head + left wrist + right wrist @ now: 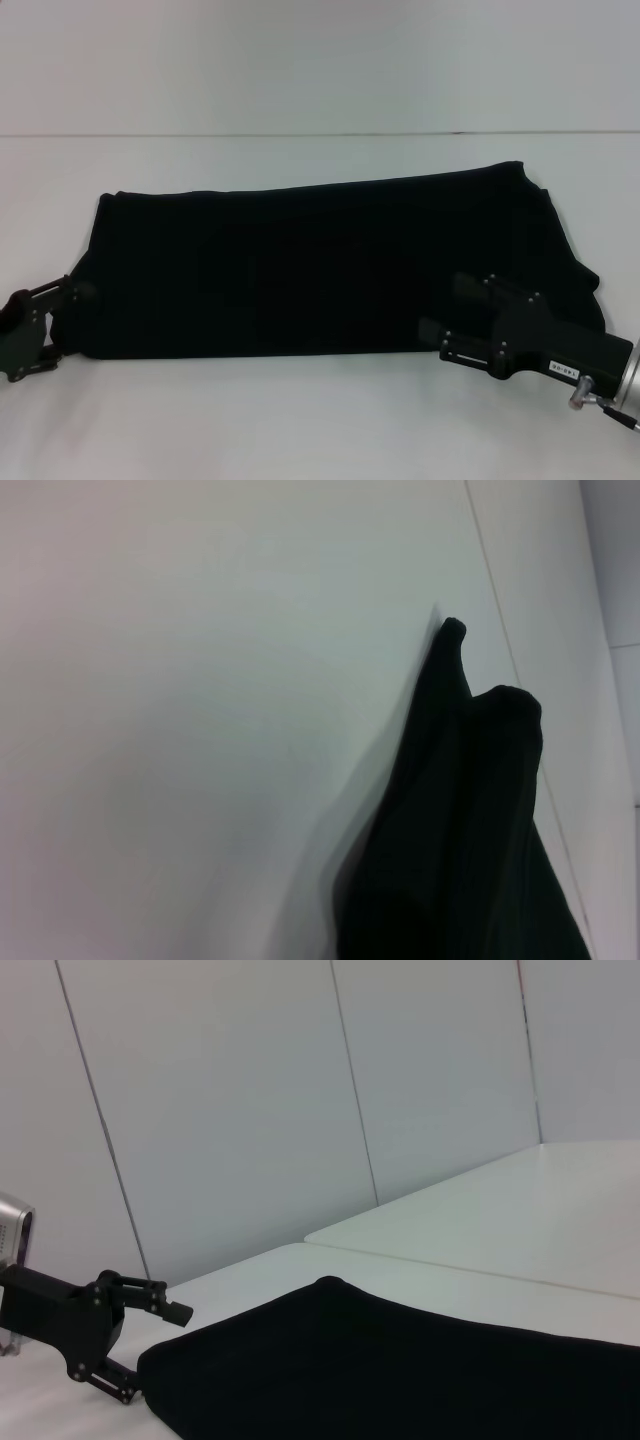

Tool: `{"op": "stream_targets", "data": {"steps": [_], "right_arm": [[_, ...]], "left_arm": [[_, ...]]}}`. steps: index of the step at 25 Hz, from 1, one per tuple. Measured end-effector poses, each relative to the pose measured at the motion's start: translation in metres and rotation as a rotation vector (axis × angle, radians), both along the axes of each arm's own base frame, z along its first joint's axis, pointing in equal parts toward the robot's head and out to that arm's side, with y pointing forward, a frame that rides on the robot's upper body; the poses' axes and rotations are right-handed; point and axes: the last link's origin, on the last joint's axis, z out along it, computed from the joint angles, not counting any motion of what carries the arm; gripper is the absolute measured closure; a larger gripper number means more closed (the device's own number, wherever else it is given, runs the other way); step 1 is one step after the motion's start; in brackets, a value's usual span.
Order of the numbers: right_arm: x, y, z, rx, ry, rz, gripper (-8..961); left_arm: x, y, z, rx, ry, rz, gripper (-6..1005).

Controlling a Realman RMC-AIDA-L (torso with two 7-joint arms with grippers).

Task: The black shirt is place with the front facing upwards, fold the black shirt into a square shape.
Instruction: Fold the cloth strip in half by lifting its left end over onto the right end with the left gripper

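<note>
The black shirt [330,265], plain dark cotton folded into a long band, lies across the white table [320,430]. The left gripper [72,292] sits at its left near corner, the right gripper [440,310] at its right near edge; neither grips cloth.

A small white label on the right hand [452,318] — too blurred, seemingly, to read.

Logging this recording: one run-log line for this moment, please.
black shirt: folded band, print hidden | left claw: at left edge | right claw: over near-right edge
</note>
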Motion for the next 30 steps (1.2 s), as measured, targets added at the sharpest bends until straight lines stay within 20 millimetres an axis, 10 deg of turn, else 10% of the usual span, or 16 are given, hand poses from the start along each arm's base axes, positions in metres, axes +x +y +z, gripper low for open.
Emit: {"op": "stream_targets", "data": {"steps": [9,17,30], "right_arm": [[-0.0006,0.0007,0.0008,0.004,0.006,-0.001,45],[-0.0025,0.0014,0.0012,0.002,0.014,0.002,46],[-0.0046,0.0042,0.0037,0.023,0.038,-0.006,46]], "left_arm": [[0.0044,0.0075,0.0008,-0.015,0.093,-0.08,176],[0.0027,0.0064,0.0016,-0.005,0.097,-0.077,598],[0.0003,0.0099,0.0047,0.044,0.122,-0.078,883]]}}
